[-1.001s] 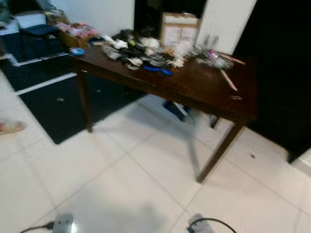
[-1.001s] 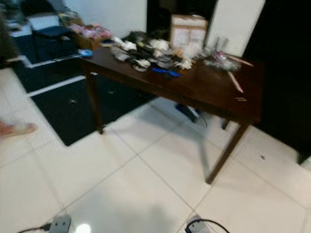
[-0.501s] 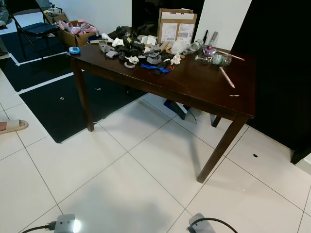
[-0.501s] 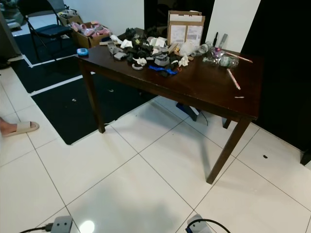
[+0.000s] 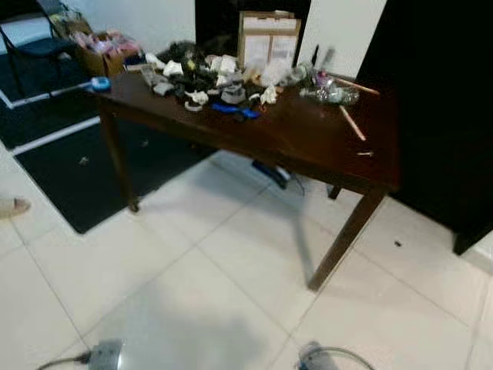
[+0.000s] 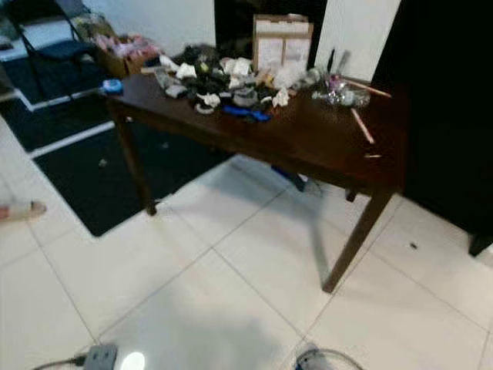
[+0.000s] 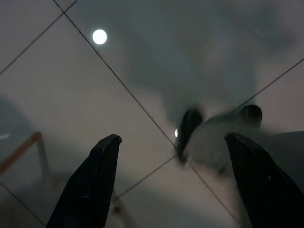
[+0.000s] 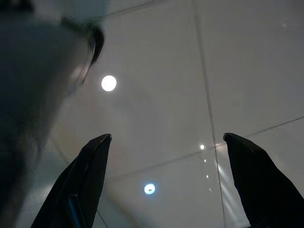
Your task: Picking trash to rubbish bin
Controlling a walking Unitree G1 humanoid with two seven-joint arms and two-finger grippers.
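A dark wooden table (image 5: 308, 142) stands ahead of me on white tiles. A heap of crumpled paper and dark scraps (image 5: 204, 75) covers its far left part. Beside the heap are a blue scrap (image 5: 235, 111), a clear plastic bottle (image 5: 330, 94) and a pink stick (image 5: 352, 123). A cardboard box (image 5: 267, 38) stands at the table's back edge. Both arms are held well above the floor. My left gripper (image 7: 172, 138) is open over the tiles, with nothing between its fingers. My right gripper (image 8: 167, 137) is open too, over bare tile.
A dark rug (image 5: 65, 166) lies left of the table, with a chair (image 5: 35, 46) and a box of pink things (image 5: 104, 45) behind it. A person's sandalled foot (image 5: 11, 206) rests at the far left. A black wall (image 5: 443, 116) stands at the right. White tiles (image 5: 200, 285) stretch before the table.
The whole picture has shifted a little to the left and blurred, so the camera has moved. Nothing on the table has changed place.
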